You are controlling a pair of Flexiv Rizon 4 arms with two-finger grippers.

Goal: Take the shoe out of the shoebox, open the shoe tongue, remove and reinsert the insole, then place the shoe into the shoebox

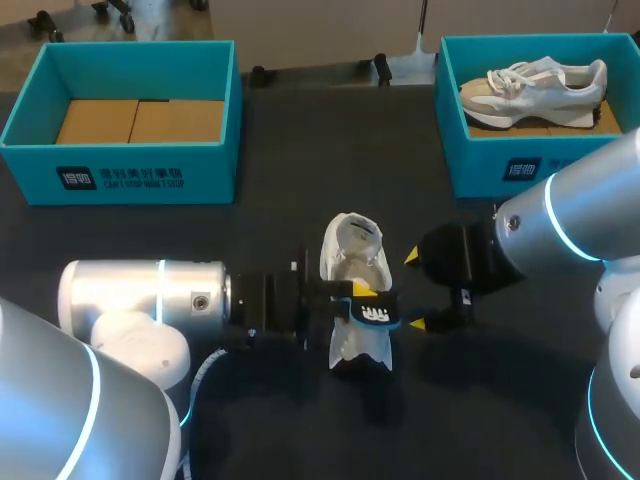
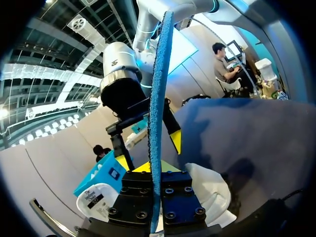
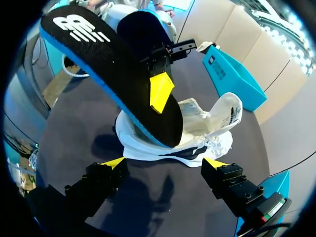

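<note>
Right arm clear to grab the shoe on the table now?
Likely yes: its jaws stand open beside the shoe, nothing between; the insole held by the left arm hangs above the shoe.

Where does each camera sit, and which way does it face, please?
Head: above and behind, looking down on the table; left arm and right arm enter from the sides.
Left wrist: on the left arm, looking along the left claw, shut on the insole, toward the right claw.
Right wrist: on the right arm, looking past its open claw at the shoe.
Shared: all show the insole.
</note>
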